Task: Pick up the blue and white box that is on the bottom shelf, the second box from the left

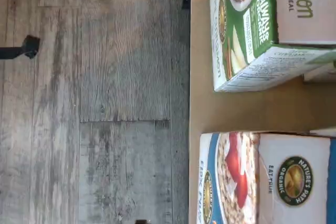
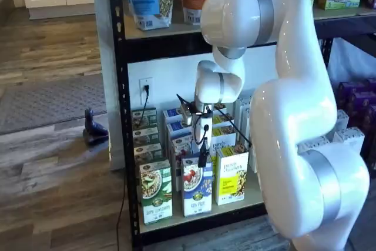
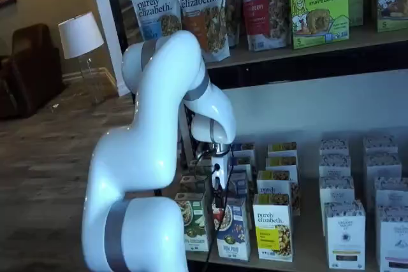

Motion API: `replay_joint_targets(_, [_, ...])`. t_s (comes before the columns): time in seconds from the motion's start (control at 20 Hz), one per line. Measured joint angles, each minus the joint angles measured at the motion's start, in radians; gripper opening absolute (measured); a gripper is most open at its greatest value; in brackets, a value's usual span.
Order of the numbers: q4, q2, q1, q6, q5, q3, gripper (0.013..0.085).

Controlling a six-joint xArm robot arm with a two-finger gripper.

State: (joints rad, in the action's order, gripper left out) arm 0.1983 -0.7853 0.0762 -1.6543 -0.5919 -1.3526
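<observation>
The blue and white box stands upright at the front of the bottom shelf, with a cereal bowl and red berries on its face. It also shows in a shelf view and in the wrist view. My gripper hangs just above and in front of this box, and its black fingers point down. It holds nothing and stands open. In a shelf view the gripper is plainly seen below the arm. The tan shelf board shows between the cartons.
A green and white carton stands left of the blue one, and a yellow carton stands right of it. More rows of boxes stand behind. The black rack post is at the left. Granola bags fill the higher shelf. The wood floor lies in front.
</observation>
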Motion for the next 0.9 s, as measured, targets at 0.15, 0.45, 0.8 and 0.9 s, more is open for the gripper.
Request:
replay_joint_targets(0.15, [0.007, 0.000, -0.011, -0.014, -0.034, -0.017, 0.0850])
replay_joint_targets(0.45, [-0.007, -0.001, -0.027, -0.018, -0.045, -0.030, 0.0850])
replay_joint_targets(0.8, [-0.009, -0.044, -0.032, -0.019, -0.055, -0.081, 0.0850])
replay_joint_targets(0.9, [-0.008, -0.060, -0.030, -0.019, -0.054, -0.099, 0.0850])
